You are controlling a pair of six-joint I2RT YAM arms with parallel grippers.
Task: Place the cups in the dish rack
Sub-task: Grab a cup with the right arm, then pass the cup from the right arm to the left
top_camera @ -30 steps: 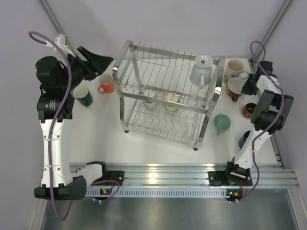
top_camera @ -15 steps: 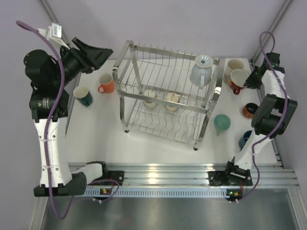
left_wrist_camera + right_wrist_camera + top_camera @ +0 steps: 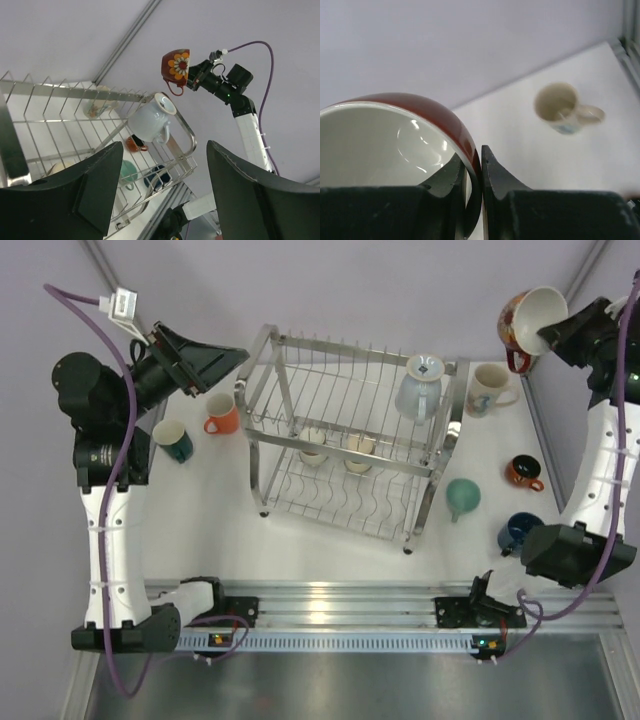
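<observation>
- Right pincer point(image 3: 546, 334) clamps the red floral cup point(image 3: 527, 312) by its rim, high over the far right corner of the counter point(image 3: 330, 550).
- Dish rack point(image 3: 254, 360) lies leftward and below; left pincer point(image 3: 222, 370) gapes wide, empty.

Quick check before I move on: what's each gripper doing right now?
Left gripper: open, holding nothing.
Right gripper: closed on the rim of the red flowered cup, held up in the air.
</observation>
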